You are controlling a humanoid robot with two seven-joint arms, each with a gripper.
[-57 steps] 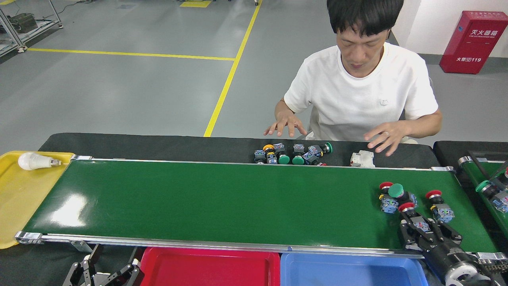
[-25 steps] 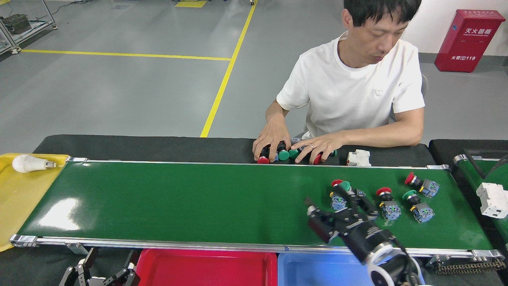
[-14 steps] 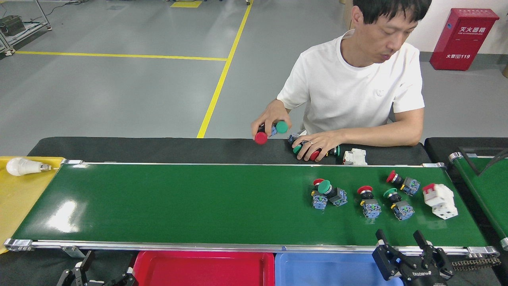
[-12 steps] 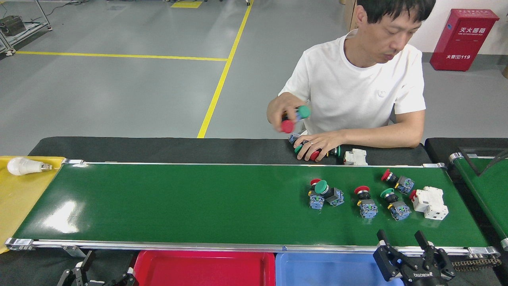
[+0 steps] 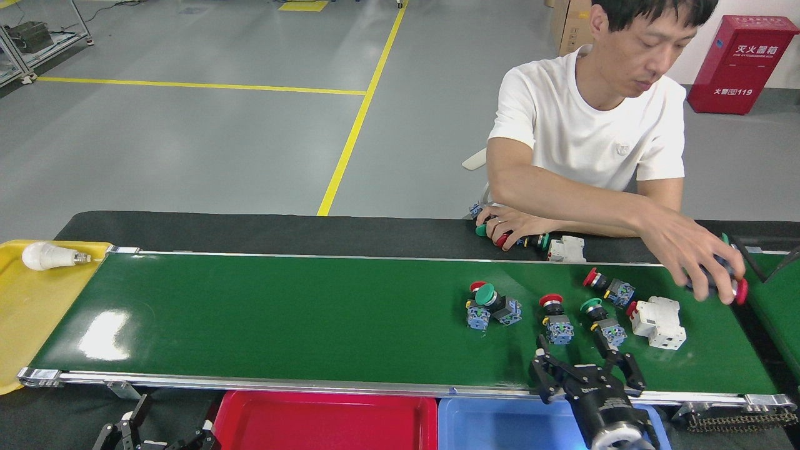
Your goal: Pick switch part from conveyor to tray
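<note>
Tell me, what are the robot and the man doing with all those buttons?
Push-button switch parts lie on the green conveyor. The right gripper reaches over its near edge with jaws open, holding nothing. Its trays, red and blue, wait below. The person's hand sets more switches at the belt's right end.

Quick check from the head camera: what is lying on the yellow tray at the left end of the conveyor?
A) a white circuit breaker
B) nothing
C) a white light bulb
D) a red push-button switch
C: a white light bulb lies on the yellow tray, beside the conveyor.
</note>
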